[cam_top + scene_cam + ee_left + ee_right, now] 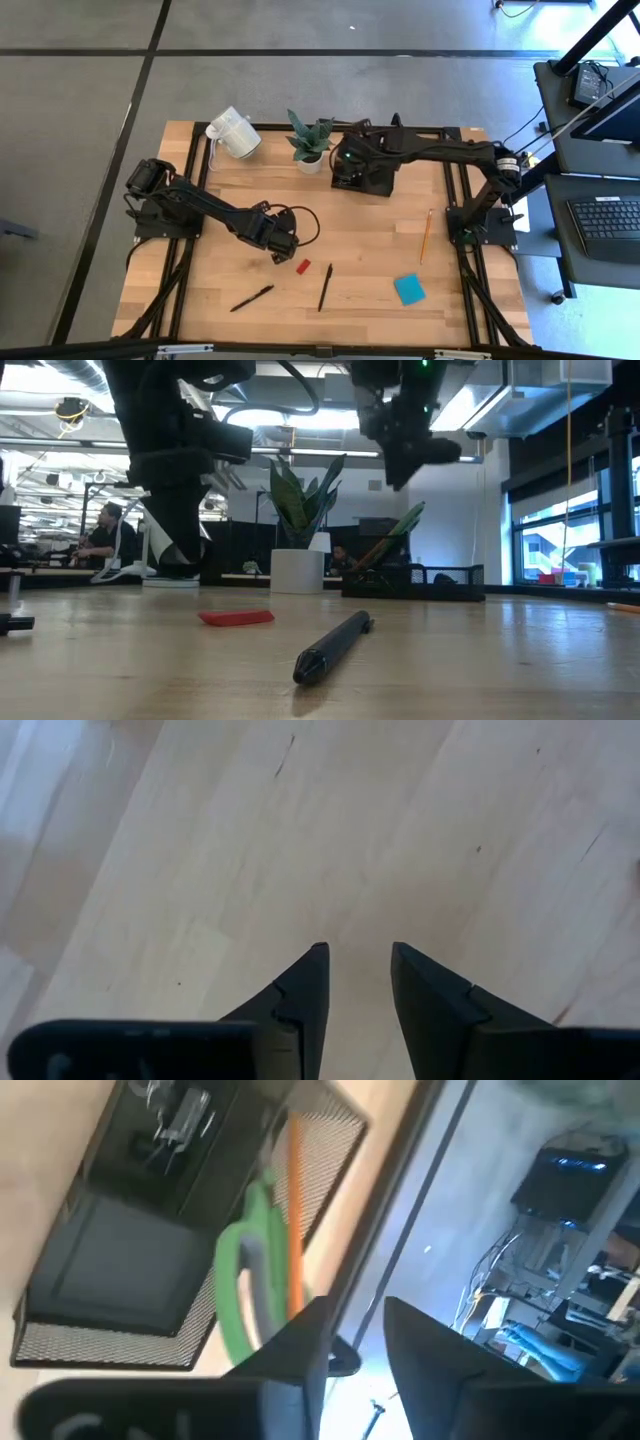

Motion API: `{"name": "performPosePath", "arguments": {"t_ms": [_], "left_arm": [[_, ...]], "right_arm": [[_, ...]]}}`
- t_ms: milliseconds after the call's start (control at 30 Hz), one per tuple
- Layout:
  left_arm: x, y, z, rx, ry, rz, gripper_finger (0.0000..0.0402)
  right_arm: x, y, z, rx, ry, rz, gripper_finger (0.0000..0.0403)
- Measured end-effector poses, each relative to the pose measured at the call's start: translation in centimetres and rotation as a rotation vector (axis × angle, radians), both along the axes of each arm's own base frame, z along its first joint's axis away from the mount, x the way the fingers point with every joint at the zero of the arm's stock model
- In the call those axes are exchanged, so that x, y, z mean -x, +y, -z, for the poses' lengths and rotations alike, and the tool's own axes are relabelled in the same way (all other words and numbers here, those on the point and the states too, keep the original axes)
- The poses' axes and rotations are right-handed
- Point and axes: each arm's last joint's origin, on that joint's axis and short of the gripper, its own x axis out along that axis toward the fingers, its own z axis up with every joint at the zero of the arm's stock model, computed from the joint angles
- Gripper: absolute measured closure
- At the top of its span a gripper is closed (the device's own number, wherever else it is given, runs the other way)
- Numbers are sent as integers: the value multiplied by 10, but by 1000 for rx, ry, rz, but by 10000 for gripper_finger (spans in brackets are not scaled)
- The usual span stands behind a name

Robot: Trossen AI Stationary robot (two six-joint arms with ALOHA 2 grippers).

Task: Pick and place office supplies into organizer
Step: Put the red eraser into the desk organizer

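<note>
The black organizer (367, 178) stands at the table's far middle. Green-handled scissors (245, 1270) and an orange pencil (296, 1210) stand in its mesh compartment, and small clips (172, 1118) lie in another. My right gripper (355, 1312) hovers open and empty above the organizer (110, 1280); it also shows in the high view (345, 162). My left gripper (360, 960) is open and empty over bare wood, just left of the red block (303, 266) in the high view (283, 247). A yellow pencil (426, 235), a blue sticky-note pad (408, 289) and two black pens (325, 287) (252, 298) lie on the table.
A white desk lamp stands at the far left. A potted plant (310, 143) stands just left of the organizer. In the low view the red block (236, 618) and a pen (333, 646) lie in front of the organizer (415, 580). Black frame rails run along both table sides.
</note>
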Motion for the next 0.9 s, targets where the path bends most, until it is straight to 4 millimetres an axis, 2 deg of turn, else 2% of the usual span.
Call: {"name": "performPosePath", "arguments": {"t_ms": [133,267,433,500,600,700,900], "left_arm": [[0,0,0,4,2,1,298],[-1,-1,-1,26,-1,4,298],[-17,-5,-6,99,-154,28,293],[-25,-8,-8,166,-208,83,290],[-34,-11,-12,215,-289,155,283],[-39,-12,-16,263,-334,210,274],[-40,-18,-7,324,-288,265,245]], "right_arm": [[-2,2,-23,10,-48,7,257],[5,6,-53,-31,-127,111,231],[28,24,-87,-331,-338,174,220],[40,35,-91,-407,-391,165,220],[57,51,-86,-397,-457,164,220],[78,67,-73,-336,-526,181,220],[110,92,-22,-364,-643,174,220]]}}
